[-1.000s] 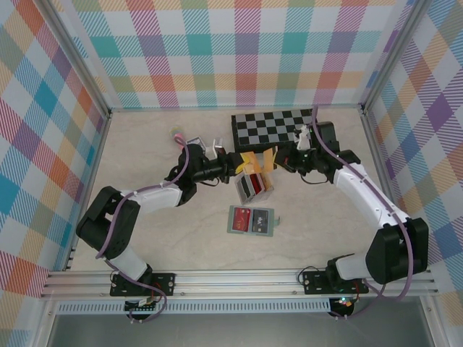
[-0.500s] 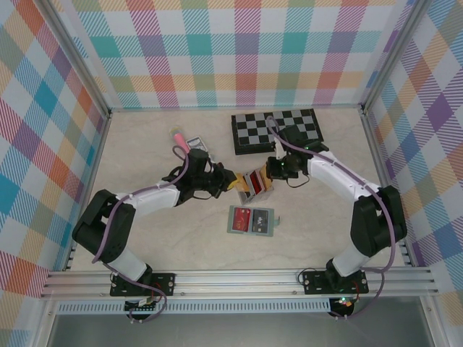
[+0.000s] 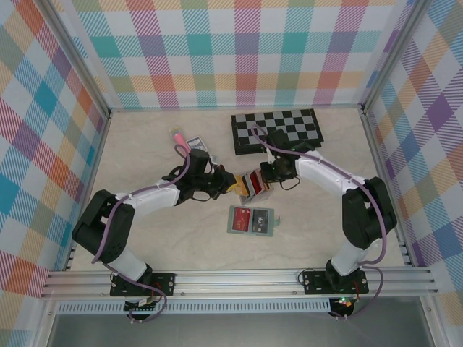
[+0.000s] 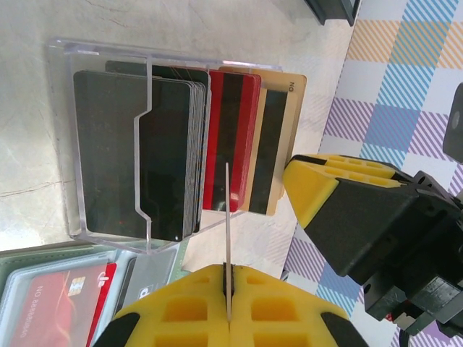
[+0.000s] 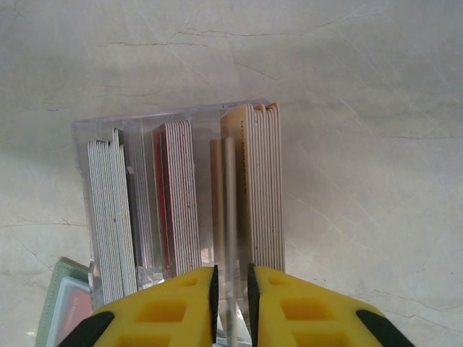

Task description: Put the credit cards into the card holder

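The table (image 3: 145, 238) is walled in by plaid panels (image 3: 239, 50) on three sides, with a metal rail along the near edge. Bare surface lies wide on the left front and on the right. The middle is tight. The clear rack (image 4: 108, 240) stands just in front of the chessboard (image 3: 278, 129), and both arms meet over it, leaving little room between them. A small packet (image 3: 196, 144) and a pink object (image 3: 177, 135) lie near the left arm's wrist.

The card holder (image 3: 253, 220) lies open and flat nearer the front, apart from the rack, with free table around it. It is sage green and a red card shows in a clear pocket.

The credit cards (image 4: 231, 130) stand upright in the rack in black, red and gold groups, with gaps between them.

The left gripper (image 4: 228, 278) has its yellow fingers pressed together on a thin pale sheet (image 4: 226, 217) seen edge-on; whether this is the rack's wall or a card cannot be told. The right gripper (image 5: 231, 278) hangs over the rack with its fingers narrowly apart and a blurred tan strip (image 5: 230, 210) between them; whether they grip it cannot be told.
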Robot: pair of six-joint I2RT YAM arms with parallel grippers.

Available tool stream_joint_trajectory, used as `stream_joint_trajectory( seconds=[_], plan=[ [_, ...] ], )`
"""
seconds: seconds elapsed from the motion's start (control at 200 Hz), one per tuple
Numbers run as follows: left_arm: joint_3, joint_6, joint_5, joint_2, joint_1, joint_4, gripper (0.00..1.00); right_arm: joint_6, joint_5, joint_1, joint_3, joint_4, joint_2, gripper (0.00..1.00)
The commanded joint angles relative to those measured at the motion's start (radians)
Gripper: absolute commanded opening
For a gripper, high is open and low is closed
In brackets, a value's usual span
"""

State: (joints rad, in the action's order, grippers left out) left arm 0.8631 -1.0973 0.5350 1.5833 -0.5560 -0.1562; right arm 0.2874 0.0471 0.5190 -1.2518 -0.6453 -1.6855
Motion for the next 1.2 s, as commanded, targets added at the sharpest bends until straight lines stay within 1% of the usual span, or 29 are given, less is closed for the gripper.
stream_joint_trajectory(
  seconds=[0.0,0.07,0.14,0.17,0.23,0.315,0.375,0.455,0.57,0.725,0.84,0.98,1.145,1.165,1.195],
  plan=[
    [0.011,0.046,0.033,-0.027,-0.009,-0.004,0.0,0.027,0.029,0.004,0.002,0.003,0.063,0.24],
    [0.001,0.046,0.05,-0.038,-0.01,-0.054,0.0,0.053,0.019,0.003,-0.004,-0.015,0.096,0.24],
    [-0.002,0.055,0.061,-0.054,-0.01,-0.088,0.0,0.086,-0.04,0.003,0.0,-0.022,0.139,0.25],
    [-0.001,0.061,0.066,-0.062,-0.011,-0.097,0.0,0.102,-0.075,-0.003,0.008,-0.019,0.163,0.27],
    [-0.001,0.072,0.08,-0.078,-0.01,-0.127,0.0,0.139,-0.218,-0.032,0.04,0.012,0.215,0.3],
    [0.003,0.072,0.106,-0.092,-0.01,-0.18,0.0,0.206,-0.445,-0.087,0.103,0.103,0.273,0.35],
    [0.008,0.057,0.127,-0.094,-0.01,-0.228,0.0,0.235,-0.568,-0.11,0.133,0.149,0.295,0.39],
    [0.019,0.03,0.16,-0.086,-0.01,-0.297,0.0,0.247,-0.688,-0.117,0.146,0.174,0.3,0.41],
    [0.031,-0.014,0.186,-0.069,-0.01,-0.376,0.0,0.271,-0.795,-0.123,0.163,0.227,0.298,0.44],
    [0.023,-0.073,0.209,-0.046,-0.009,-0.471,0.0,0.297,-0.844,-0.132,0.167,0.26,0.27,0.44],
    [0.008,-0.108,0.213,-0.037,-0.01,-0.523,0.0,0.315,-0.893,-0.132,0.17,0.298,0.245,0.38],
    [0.011,-0.112,0.236,-0.032,-0.01,-0.528,0.0,0.318,-0.927,-0.137,0.173,0.323,0.236,0.26],
    [0.005,-0.101,0.236,-0.036,-0.01,-0.5,0.0,0.298,-0.909,-0.16,0.174,0.295,0.24,0.16],
    [0.003,-0.099,0.235,-0.036,-0.01,-0.491,0.01,0.294,-0.902,-0.161,0.173,0.289,0.242,0.15],
    [0.002,-0.091,0.229,-0.037,-0.009,-0.474,0.04,0.289,-0.901,-0.164,0.176,0.285,0.247,0.12]
  ],
)
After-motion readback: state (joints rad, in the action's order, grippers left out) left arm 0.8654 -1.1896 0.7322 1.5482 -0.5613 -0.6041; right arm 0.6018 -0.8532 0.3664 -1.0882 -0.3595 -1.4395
